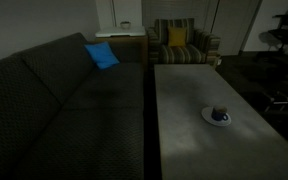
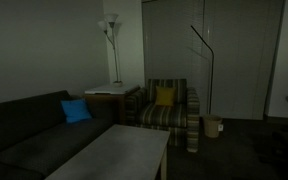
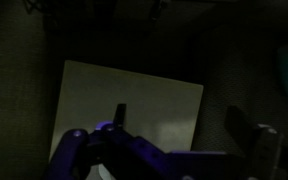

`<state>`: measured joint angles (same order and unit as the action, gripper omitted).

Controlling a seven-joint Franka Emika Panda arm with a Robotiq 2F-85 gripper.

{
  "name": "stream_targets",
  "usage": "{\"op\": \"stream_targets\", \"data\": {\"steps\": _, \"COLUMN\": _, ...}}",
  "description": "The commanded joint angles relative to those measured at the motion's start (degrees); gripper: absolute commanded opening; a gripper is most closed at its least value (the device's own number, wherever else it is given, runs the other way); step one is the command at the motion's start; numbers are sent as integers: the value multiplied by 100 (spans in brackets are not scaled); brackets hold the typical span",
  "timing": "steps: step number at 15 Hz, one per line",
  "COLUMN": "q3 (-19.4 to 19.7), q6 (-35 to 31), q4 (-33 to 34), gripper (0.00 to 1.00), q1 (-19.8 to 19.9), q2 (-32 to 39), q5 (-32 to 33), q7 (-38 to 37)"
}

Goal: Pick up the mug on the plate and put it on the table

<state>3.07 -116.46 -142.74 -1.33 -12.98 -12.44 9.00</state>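
Note:
The small dark mug (image 1: 219, 114) stands on the round white plate (image 1: 208, 119), towards the near right part of the long grey table (image 1: 184, 90). The table also shows in an exterior view (image 2: 114, 155) and in the wrist view (image 3: 134, 100). The mug and plate are out of view in that exterior view, but part of the plate's edge shows in the wrist view. My gripper (image 3: 180, 125) shows only in the wrist view. It hangs high above the table's edge with its two dark fingers wide apart and nothing between them. The arm does not show in either exterior view.
A dark patterned sofa (image 1: 64, 110) with a blue cushion (image 1: 101, 55) runs along the table's side. A striped armchair (image 1: 179, 45) with a yellow cushion stands at the far end. A floor lamp (image 2: 112, 40) and a small bin (image 2: 212, 126) stand by it.

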Motion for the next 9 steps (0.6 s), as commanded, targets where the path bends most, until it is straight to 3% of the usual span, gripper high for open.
{"op": "stream_targets", "data": {"steps": 1, "q3": 42, "q6": 85, "q4": 489, "gripper": 100, "q1": -63, "q2": 833, "q5": -727, "q7": 300}}
{"op": "stream_targets", "data": {"steps": 4, "q3": 15, "q6": 137, "q4": 794, "gripper": 100, "q1": 31, "q2": 1360, "q5": -1106, "q7": 188}}
{"op": "stream_targets", "data": {"steps": 5, "q3": -68, "q6": 15, "q4": 453, "gripper": 100, "q1": 25, "q2": 904, "q5": -866, "q7": 130}}
{"op": "stream_targets", "data": {"steps": 9, "q3": -85, "q6": 20, "q4": 714, "gripper": 100, "q1": 68, "q2": 1333, "q5": -982, "q7": 125}}
